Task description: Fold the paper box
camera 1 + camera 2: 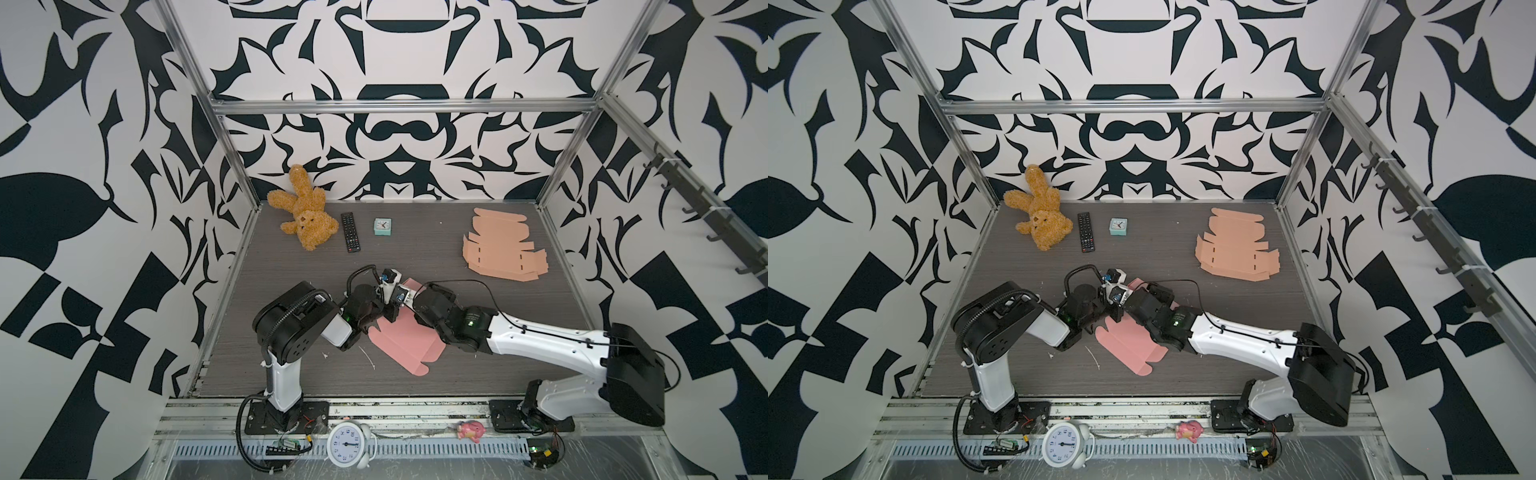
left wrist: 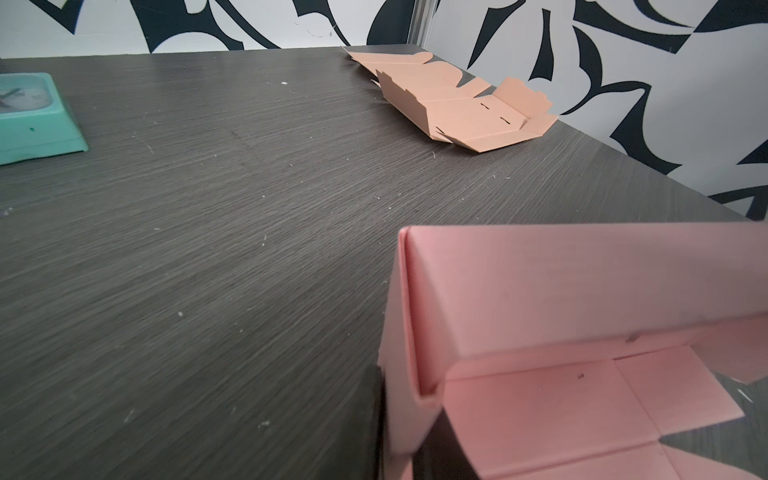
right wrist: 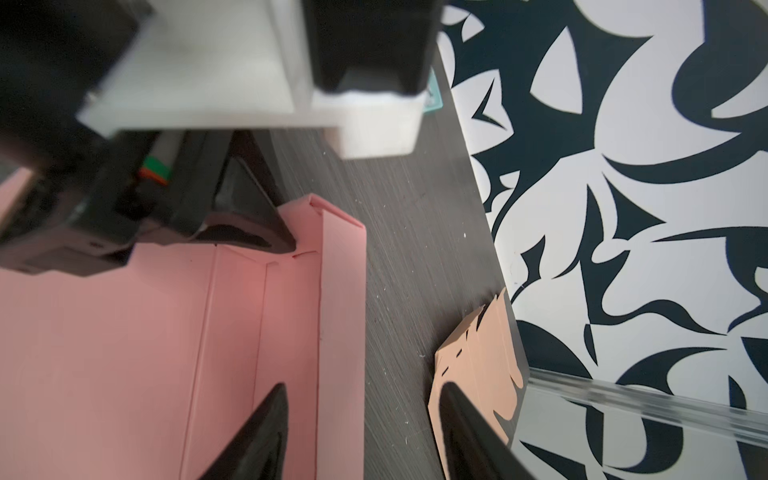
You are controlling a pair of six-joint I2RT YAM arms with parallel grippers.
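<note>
Pink paper box (image 2: 561,291) partly folded, walls raised, on surface (image 1: 291,257); front-left of flat tan blank (image 1: 505,247), well apart from it. Left hand (image 3: 286,241) clamped on box side wall at corner. Right hand (image 3: 363,388) fingers apart, straddling folded long wall: one inside box, one on tan-blank side.

We see even, diffuse light in both top views; shadows on the desk (image 1: 291,257) around the pink paper box (image 1: 407,345) are soft. In the right wrist view the white bracket (image 3: 257,70) near the box is blurred, perhaps simply too close to the lens, and the metal bar (image 3: 644,399) beyond the box smears into pale glare.
</note>
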